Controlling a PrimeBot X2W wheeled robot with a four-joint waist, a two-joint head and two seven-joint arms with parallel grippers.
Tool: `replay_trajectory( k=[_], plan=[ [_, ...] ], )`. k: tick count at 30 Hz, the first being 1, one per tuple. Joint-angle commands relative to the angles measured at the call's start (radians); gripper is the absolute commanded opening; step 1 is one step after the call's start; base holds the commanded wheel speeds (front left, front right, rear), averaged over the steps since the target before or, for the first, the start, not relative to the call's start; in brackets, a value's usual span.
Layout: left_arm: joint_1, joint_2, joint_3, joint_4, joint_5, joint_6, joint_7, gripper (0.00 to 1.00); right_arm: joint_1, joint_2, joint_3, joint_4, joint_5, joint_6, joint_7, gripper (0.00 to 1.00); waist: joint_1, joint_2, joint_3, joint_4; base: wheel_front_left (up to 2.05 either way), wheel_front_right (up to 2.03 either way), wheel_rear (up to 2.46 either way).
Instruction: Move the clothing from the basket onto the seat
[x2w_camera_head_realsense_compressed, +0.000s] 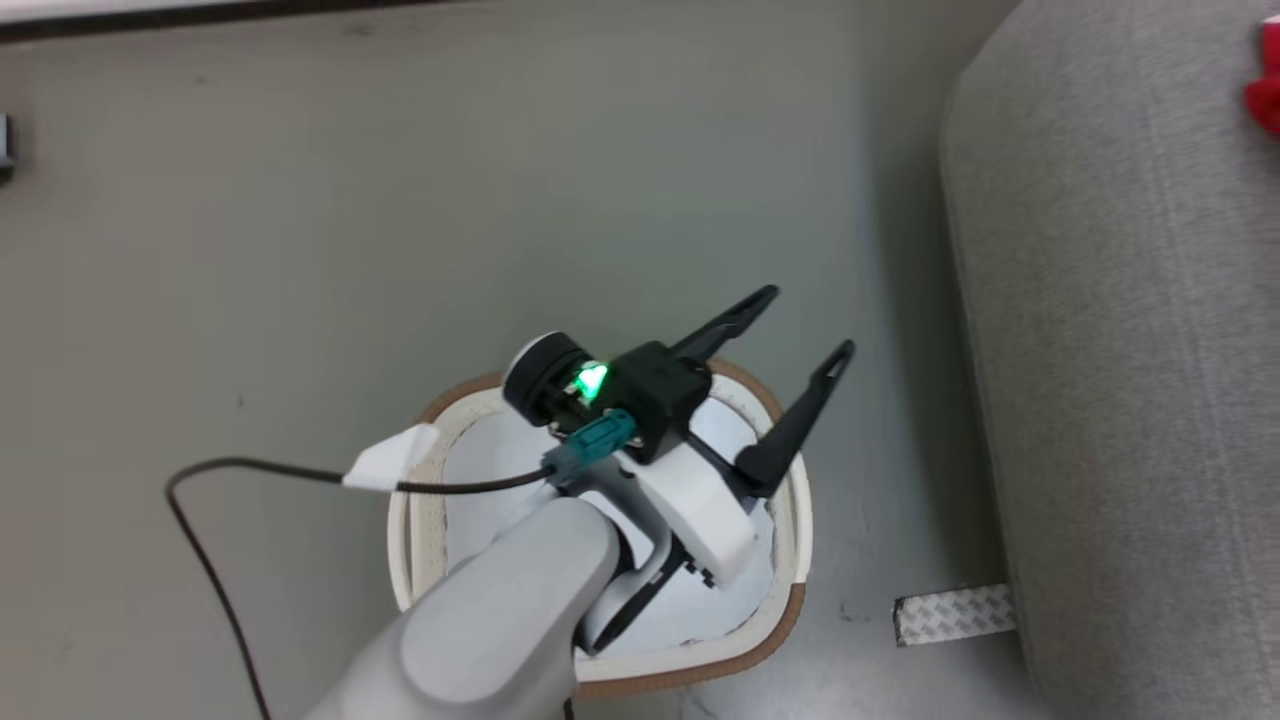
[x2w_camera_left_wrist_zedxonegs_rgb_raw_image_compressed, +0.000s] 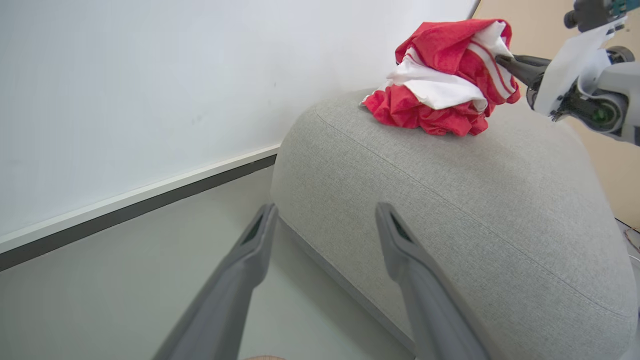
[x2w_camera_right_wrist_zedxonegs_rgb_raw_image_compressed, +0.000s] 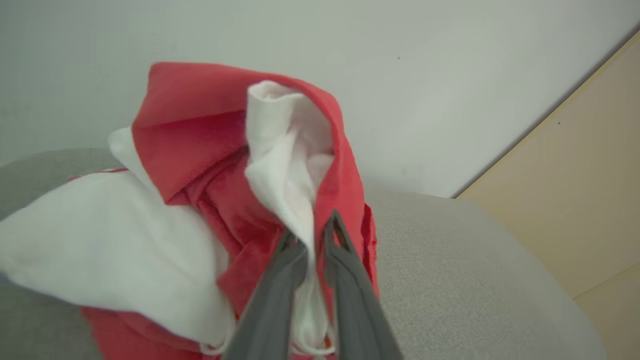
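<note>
Pinching a white fold of the red and white garment (x2w_camera_right_wrist_zedxonegs_rgb_raw_image_compressed: 190, 150) between fingers drawn almost together, the right gripper (x2w_camera_right_wrist_zedxonegs_rgb_raw_image_compressed: 311, 227) rises from the bottom centre of the right wrist view. The garment sits bunched in a heap on the rounded top of the light grey sofa seat (x2w_camera_left_wrist_zedxonegs_rgb_raw_image_compressed: 450, 200), at the upper right of the left wrist view, its lower red folds touching the upholstery. In the head view the left gripper (x2w_camera_head_realsense_compressed: 809, 320) hangs at centre frame over the cream-white laundry basket (x2w_camera_head_realsense_compressed: 478, 495). Its two dark fingers (x2w_camera_head_realsense_compressed: 795, 415) are spread wide, hold nothing and point toward the upper right. A dark cable (x2w_camera_head_realsense_compressed: 240, 461) loops over the grey floor (x2w_camera_head_realsense_compressed: 300, 250) at lower left. A patterned strip of tape (x2w_camera_head_realsense_compressed: 950, 615) lies beside the seat's base at lower right.
</note>
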Motion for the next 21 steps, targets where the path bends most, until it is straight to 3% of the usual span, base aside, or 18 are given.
replay_trajectory(
  k=[1,6,21],
  plan=[
    [0.019,0.016,0.009,0.008,-0.021,0.008,-0.014,1.0,0.027,0.021,-0.001,0.005,-0.014,-0.003,-0.019,1.0,-0.0002,0.0,-0.033,-0.019,0.0,0.0,0.0],
    [0.05,0.034,0.028,0.027,-0.029,0.025,-0.044,1.0,0.089,0.062,0.031,-0.042,-0.014,-0.003,-0.031,1.0,-0.0002,0.0,-0.102,-0.038,0.0,0.0,0.0],
    [0.258,0.103,0.145,0.067,-0.101,0.125,-0.117,1.0,0.462,0.197,0.267,-0.463,0.177,-0.003,-0.031,1.0,-0.0002,0.0,-0.376,-0.031,0.0,0.0,0.0]
  ],
)
